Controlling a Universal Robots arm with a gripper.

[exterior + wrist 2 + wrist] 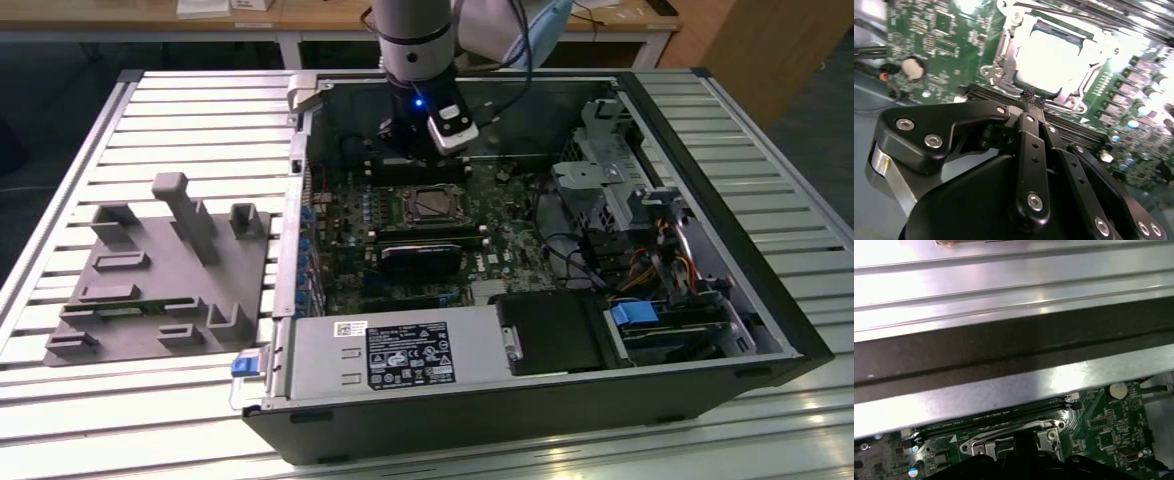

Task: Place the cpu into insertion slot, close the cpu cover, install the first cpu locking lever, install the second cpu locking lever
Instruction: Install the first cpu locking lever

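In the exterior view my gripper [406,162] hangs inside the open computer case, just past the far edge of the insertion slot [430,203]. The second wrist view shows the cpu [1054,55], bright silver, lying in the insertion slot [1004,57]. The cpu cover [1089,75] lies flat around it as a silver frame. The gripper [1033,97] is shut, its tips together right at the slot's edge, with nothing visible between them. A thin wire lever [1079,15] runs along the far side of the slot. In the first wrist view the slot's metal frame [1049,437] shows below the case wall.
A grey fixture plate [160,270] with upright posts lies at the exterior view's left on the slatted table. Inside the case are a black heatsink block [416,262], the power supply [387,355], a drive cage [627,190] and loose cables [654,270]. Memory slots [989,92] run beside the socket.
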